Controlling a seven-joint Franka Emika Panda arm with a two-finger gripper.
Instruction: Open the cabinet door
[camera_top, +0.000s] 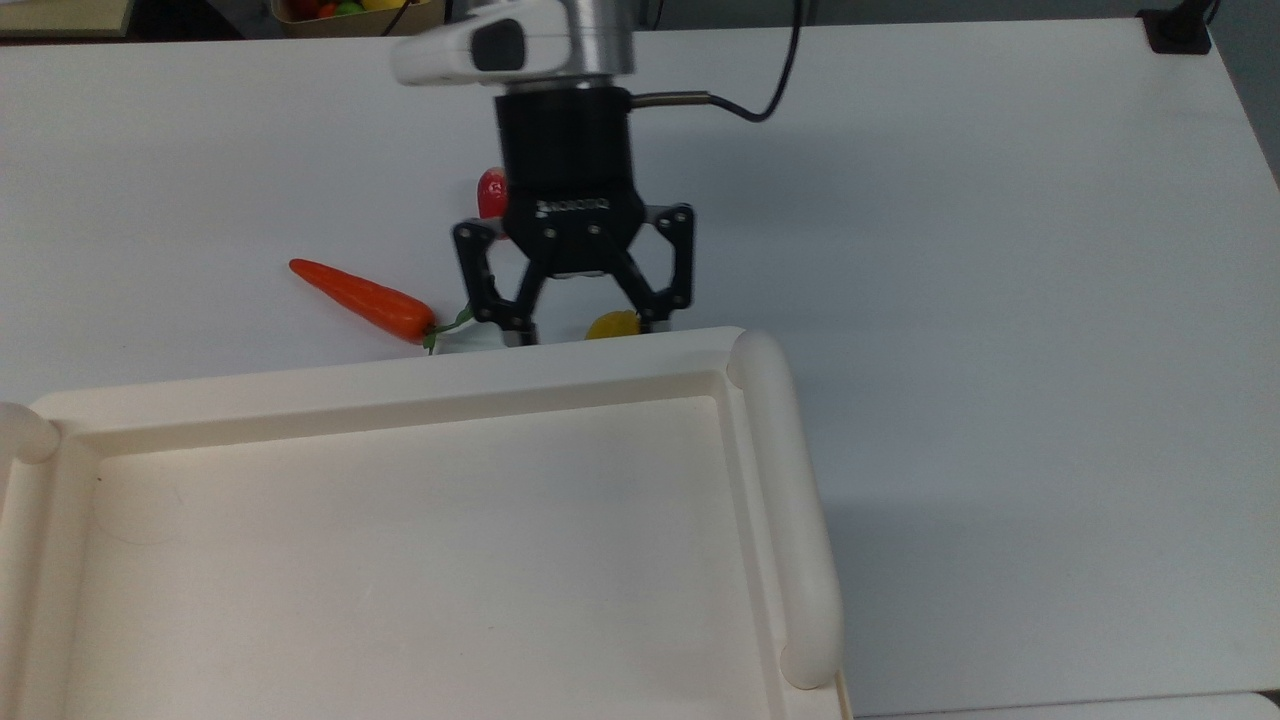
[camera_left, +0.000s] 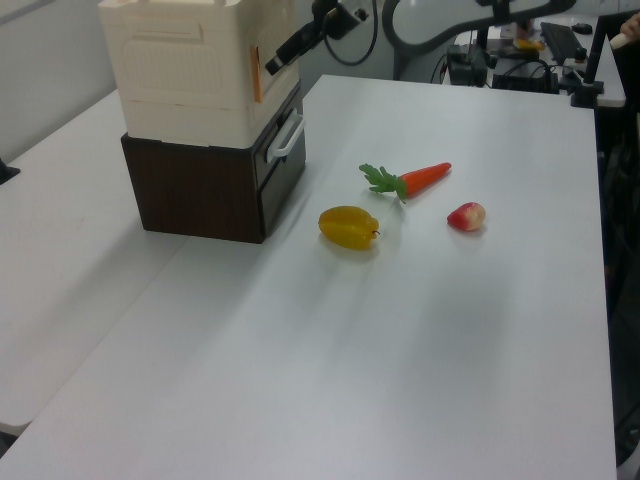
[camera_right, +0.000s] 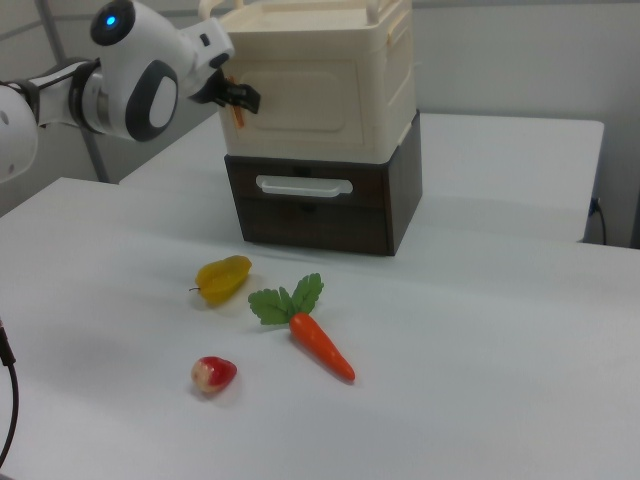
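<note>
The cabinet (camera_right: 320, 75) is a cream-white unit standing on a dark brown drawer base; its recessed top (camera_top: 400, 560) fills the lower top view. The cabinet door (camera_right: 303, 95) is the flat front panel and lies flush, with a small orange tab at the right view's left edge. In the left view the cabinet door (camera_left: 277, 45) is a narrow face. My gripper (camera_top: 590, 330) is open, its fingers spread wide, the tips dipping below the cabinet's front rim. The gripper (camera_right: 238, 100) sits at the tab edge of the door, and the gripper (camera_left: 283, 55) reaches in from the front.
A carrot (camera_top: 365, 298), a yellow fruit (camera_left: 348, 227) and a red fruit (camera_right: 213, 373) lie on the white table in front of the cabinet. The drawer below has a white handle (camera_right: 303, 186). The arm's cable (camera_top: 760, 100) trails to the top view's right.
</note>
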